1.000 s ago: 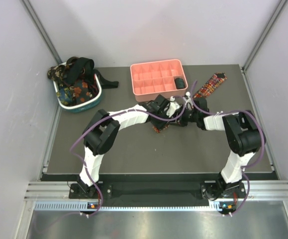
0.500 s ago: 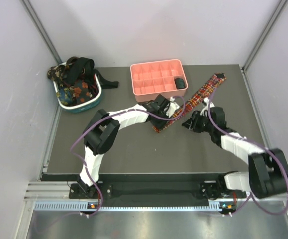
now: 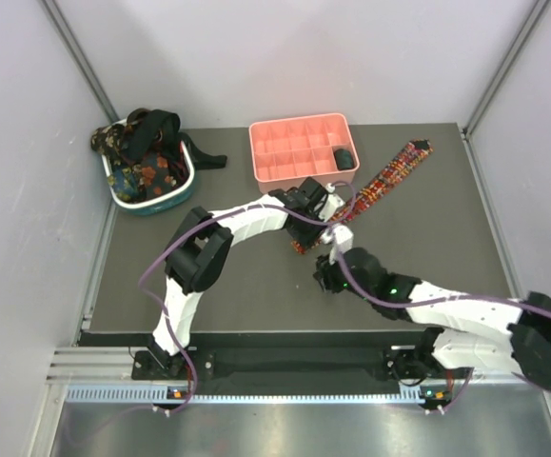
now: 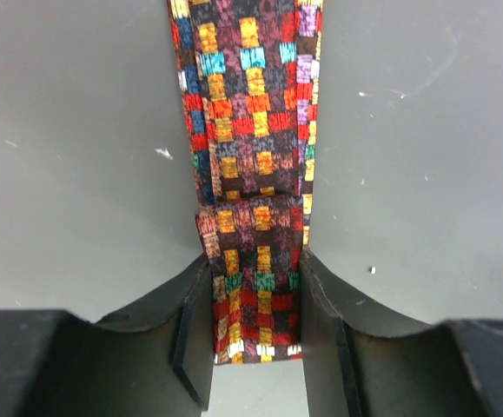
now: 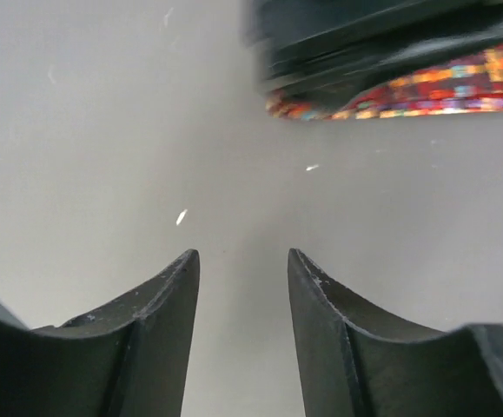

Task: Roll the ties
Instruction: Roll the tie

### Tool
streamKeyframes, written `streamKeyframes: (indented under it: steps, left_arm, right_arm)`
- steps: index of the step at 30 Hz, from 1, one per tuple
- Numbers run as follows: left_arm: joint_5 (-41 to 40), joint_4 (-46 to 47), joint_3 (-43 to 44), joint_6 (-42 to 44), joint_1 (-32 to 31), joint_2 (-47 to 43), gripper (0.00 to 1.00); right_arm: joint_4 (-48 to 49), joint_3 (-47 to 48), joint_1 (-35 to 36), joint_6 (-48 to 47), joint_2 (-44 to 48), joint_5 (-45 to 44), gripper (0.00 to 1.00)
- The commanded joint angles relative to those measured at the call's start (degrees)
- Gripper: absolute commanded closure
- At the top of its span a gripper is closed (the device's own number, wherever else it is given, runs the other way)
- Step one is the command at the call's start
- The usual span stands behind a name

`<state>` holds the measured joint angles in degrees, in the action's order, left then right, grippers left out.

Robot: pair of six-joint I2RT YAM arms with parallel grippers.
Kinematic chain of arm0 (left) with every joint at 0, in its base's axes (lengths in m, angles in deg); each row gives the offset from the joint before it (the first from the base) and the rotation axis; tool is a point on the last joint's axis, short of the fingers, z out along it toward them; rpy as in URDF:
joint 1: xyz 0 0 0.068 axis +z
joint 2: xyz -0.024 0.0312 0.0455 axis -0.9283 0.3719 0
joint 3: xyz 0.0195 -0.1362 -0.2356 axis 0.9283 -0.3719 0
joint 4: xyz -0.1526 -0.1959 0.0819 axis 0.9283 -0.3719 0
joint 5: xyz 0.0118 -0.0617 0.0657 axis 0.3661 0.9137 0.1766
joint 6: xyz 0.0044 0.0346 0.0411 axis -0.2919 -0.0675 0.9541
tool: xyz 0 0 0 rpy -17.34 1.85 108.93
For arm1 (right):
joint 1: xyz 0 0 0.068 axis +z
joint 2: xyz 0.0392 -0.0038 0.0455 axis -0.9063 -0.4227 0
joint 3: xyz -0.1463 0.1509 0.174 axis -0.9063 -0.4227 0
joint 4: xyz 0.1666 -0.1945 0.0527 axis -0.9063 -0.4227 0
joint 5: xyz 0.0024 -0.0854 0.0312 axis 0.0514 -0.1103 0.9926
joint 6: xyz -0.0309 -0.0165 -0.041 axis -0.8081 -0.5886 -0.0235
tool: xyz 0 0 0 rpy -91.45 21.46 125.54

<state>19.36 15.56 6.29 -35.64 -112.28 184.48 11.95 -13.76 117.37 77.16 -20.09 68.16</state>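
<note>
Left tool [image 4: 255, 339] is clamped across the near end of the red-yellow-dark plaid fabric necktie [image 3: 389, 176], and that is the grip everything hangs on. In the left wrist view a short flap of cloth is doubled back onto the strip right between the fingers [image 4: 190, 321], and the rest of the tie runs straight out to 12 o'clock, dead in line with the tool. From above, the long axis crosses the dark grey surface [image 3: 256, 295] on a diagonal: the held end at about 8 o'clock and the free tip out at 2 o'clock, just past the corner of the coral-pink plastic compartment tray [image 3: 253, 152]. Right tool [image 5: 242, 287] sits low beside the held end with its jaws standing apart, nothing but bare surface between them. From it, the folded end lies up at roughly 10 o'clock, near but not touching. So the left arm is plainly on the tie and the right is the near helper. By my reading the roll has only its first fold, and the next turns must travel along that diagonal towards 2 o'clock. The cloth looks flat, thin and limp, woven in small blocks of red, yellow, teal and dark, likely to spring open if let go. The teal-and-white oval basket [image 3: 151, 207] with its heap of dark floral neckties [image 3: 147, 169] sits well apart at 10 o'clock, untouched.
</note>
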Motion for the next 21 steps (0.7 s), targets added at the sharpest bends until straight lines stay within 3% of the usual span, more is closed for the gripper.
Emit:
streamKeyframes:
  steps: [1,4,9,14,21]
  left_arm:
    - [1.2,-5.98,1.34,-1.32,0.26,2.69,0.57]
    - [1.38,-7.21,2.05,-1.49,0.17,3.57,0.57]
    - [1.47,-10.1,3.54,-1.49,0.26,4.63,0.57]
    - [1.03,-14.32,6.53,-2.11,0.17,6.03,0.57]
    - [0.67,-21.18,11.37,-3.25,0.35,8.32,0.57]
  right_arm:
    - [-0.17,6.84,10.33,-8.35,-6.87,-13.01,0.54]
    - [0.88,10.71,17.46,-14.33,-13.46,-17.59,0.51]
    - [-3.67,21.14,22.23,-21.63,-27.34,-24.08,0.49]
    - [-16.39,36.16,22.68,-23.31,-42.7,-36.46,0.41]
    - [-29.35,51.49,21.54,-24.36,-57.94,-47.74,0.39]
